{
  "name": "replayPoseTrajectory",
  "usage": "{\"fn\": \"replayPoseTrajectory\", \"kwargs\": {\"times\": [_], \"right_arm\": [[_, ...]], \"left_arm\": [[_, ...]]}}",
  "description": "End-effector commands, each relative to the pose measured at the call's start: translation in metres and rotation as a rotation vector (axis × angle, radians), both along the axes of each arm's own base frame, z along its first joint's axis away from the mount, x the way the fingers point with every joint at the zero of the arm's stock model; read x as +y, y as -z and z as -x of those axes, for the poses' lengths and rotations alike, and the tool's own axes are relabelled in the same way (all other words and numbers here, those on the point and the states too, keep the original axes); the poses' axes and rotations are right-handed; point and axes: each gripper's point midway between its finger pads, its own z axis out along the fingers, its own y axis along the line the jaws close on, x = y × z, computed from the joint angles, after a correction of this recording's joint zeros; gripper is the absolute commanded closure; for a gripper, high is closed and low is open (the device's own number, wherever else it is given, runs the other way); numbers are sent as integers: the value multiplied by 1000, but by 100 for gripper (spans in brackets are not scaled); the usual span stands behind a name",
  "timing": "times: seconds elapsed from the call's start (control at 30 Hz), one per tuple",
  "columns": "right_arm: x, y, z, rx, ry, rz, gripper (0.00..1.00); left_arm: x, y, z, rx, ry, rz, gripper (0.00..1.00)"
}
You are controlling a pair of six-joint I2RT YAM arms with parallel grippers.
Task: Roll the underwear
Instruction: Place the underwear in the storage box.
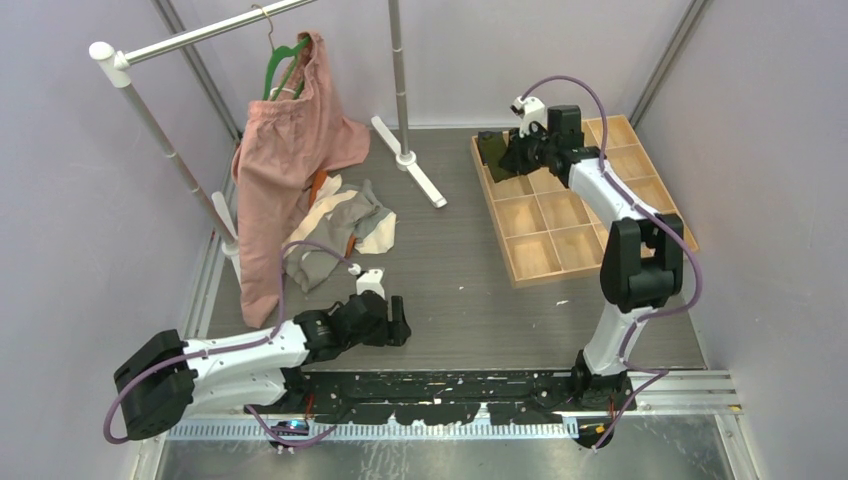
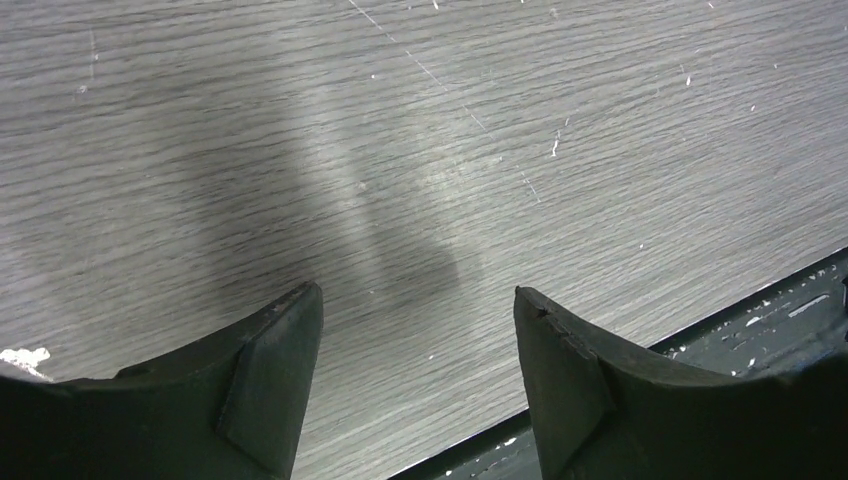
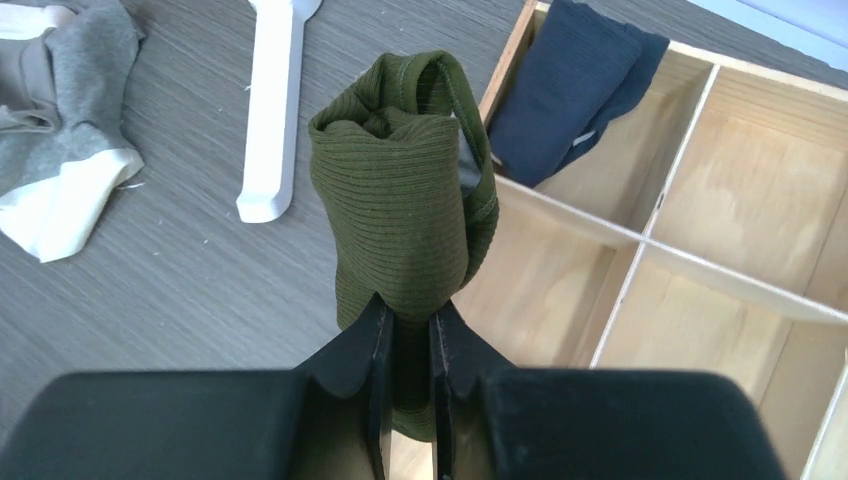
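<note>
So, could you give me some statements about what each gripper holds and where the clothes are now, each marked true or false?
1. The right gripper is shut on the rolled olive green underwear. True.
2. The left gripper holds a piece of grey underwear. False: it is open and holds nothing, above the bare table.
3. The navy underwear lies in a corner compartment of the wooden tray. True.
4. The pink garment lies folded inside the tray. False: it hangs from the green hanger.
5. The grey underwear lies loose on the table, outside the tray. True.
</note>
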Motion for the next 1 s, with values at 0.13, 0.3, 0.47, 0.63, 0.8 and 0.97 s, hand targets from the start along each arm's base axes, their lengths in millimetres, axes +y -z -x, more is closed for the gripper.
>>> {"fn": "replayPoseTrajectory", "kwargs": {"times": [0.13, 0.3, 0.47, 0.63, 0.8, 0.97], "right_arm": [[-18, 12, -38, -37, -54, -8, 99], [-22, 30, -48, -38, -34, -33, 99], [-19, 39, -55, -32, -26, -60, 99], [-13, 52, -55, 0, -42, -91, 99], [-10, 69, -48, 52, -55, -109, 99], [-8, 76, -47, 72, -55, -120, 98]], "left_arm": [[3, -8, -16, -52, 3, -78, 25], [3, -5, -17, -41, 3, -74, 14], [4, -5, -17, -38, 2, -76, 14], [4, -4, -17, -33, 0, -79, 14], [3, -4, -18, -30, -2, -75, 13], [-1, -1, -18, -14, 9, -77, 13]]}}
